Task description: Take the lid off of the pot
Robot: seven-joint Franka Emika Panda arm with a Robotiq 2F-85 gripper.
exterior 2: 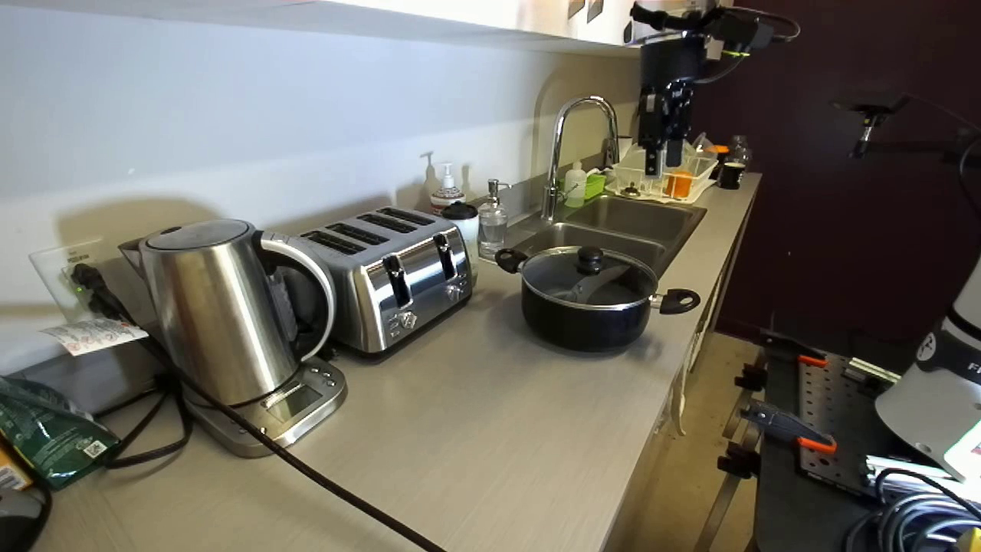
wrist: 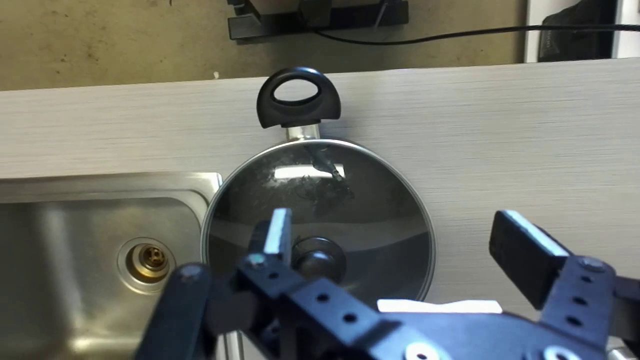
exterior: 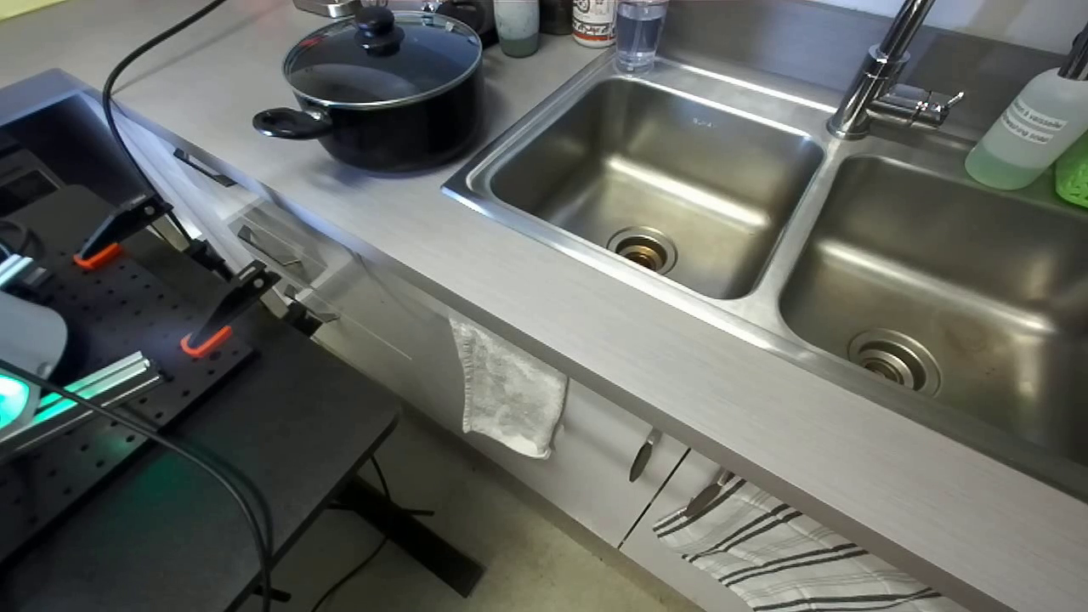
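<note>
The black pot (exterior: 399, 132) stands on the counter beside the sink in both exterior views (exterior 2: 586, 326). The glass lid (exterior: 340, 72) lies on the pot, and its black knob (exterior 2: 589, 259) points up. In the wrist view the lid (wrist: 380, 210) is seen from above, with the knob (wrist: 320, 257) close beside the left finger and partly hidden by the gripper. My gripper (wrist: 400, 240) is open and empty, high above the pot and touching nothing. It also shows in an exterior view (exterior 2: 664, 157), fingers pointing down. The right finger appears over the counter, beyond the lid's rim.
Steel sink basins (exterior: 769, 280) with a faucet (exterior 2: 586, 103) adjoin the pot. A toaster (exterior 2: 418, 295), a kettle (exterior 2: 211, 314) and soap bottles (exterior 2: 493, 222) stand along the wall. A dish rack (exterior 2: 640, 180) is at the far end. A cable (exterior 2: 329, 483) crosses the counter.
</note>
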